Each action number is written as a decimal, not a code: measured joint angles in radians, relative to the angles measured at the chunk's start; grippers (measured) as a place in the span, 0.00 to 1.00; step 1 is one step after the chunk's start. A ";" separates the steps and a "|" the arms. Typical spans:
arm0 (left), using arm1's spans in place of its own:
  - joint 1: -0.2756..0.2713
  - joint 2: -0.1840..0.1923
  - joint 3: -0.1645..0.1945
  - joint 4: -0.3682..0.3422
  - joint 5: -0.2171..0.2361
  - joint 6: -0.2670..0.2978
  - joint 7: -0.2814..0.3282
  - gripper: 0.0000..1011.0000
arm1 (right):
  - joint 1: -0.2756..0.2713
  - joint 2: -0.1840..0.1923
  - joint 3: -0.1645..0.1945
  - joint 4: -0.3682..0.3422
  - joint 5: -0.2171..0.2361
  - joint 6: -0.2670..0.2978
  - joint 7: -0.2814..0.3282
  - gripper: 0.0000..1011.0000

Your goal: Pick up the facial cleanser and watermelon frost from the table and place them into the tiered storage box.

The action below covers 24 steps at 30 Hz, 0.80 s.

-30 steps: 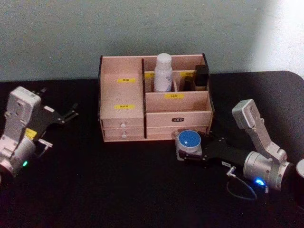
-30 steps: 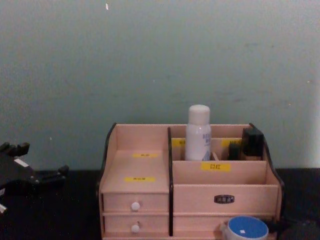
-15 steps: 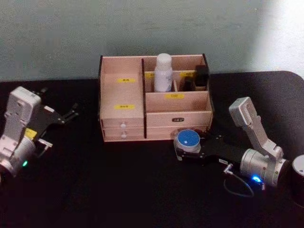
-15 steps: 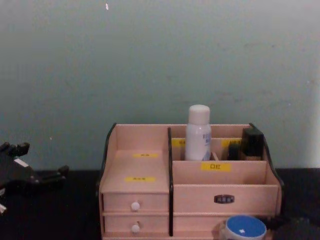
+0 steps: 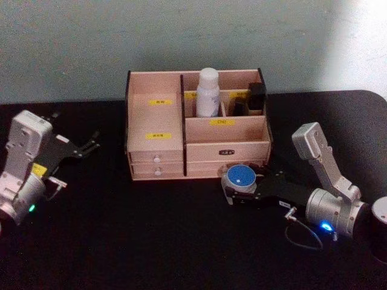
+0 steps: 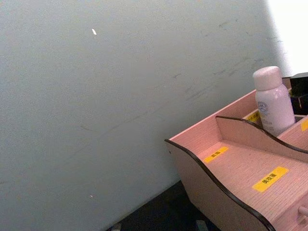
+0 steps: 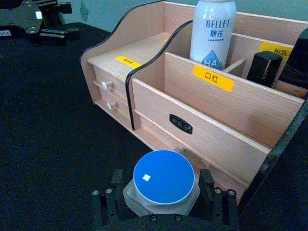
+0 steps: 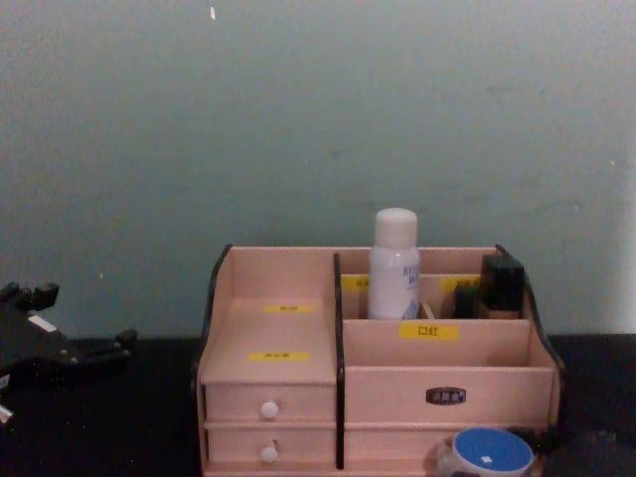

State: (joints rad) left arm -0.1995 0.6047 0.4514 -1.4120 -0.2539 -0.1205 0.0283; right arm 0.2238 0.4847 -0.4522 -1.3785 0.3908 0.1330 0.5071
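Open around the watermelon frost (image 7: 163, 179) with right pincer (image 7: 161, 190), just beside the tiered storage box (image 7: 149, 48). Could clip its front wall (image 7: 207, 144) lifting and spill. Nothing from the released left pincer (image 5: 91, 142), parked far left.

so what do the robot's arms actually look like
Both have silver-grey wrist housings, boxy pale-grey modules and black fingers. The left arm carries a yellow label and green light; the right arm a blue light and thin looped cable.

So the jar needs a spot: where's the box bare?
Bare: the left shelves of the box and the trough behind its front wall. Crowded: the back row, with a white bottle and dark bottle. The right gripper is open around the jar.
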 joint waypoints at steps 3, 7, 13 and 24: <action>0.000 0.000 0.000 0.000 0.000 0.000 0.000 0.99 | -0.002 0.001 0.001 -0.002 0.000 0.001 -0.002 0.99; 0.000 0.000 0.000 0.000 0.000 0.000 0.000 0.99 | -0.006 0.002 0.005 -0.005 0.000 0.001 -0.005 0.99; 0.000 0.000 0.000 0.000 0.000 0.000 0.000 0.99 | -0.009 0.002 0.008 -0.005 -0.001 0.001 -0.009 0.99; 0.000 0.000 0.000 0.000 0.000 0.000 0.000 0.99 | -0.008 -0.004 0.012 0.002 -0.002 -0.002 -0.010 0.99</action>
State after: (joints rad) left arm -0.1995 0.6047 0.4514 -1.4120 -0.2539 -0.1205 0.0283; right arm 0.2161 0.4810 -0.4403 -1.3770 0.3891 0.1315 0.4974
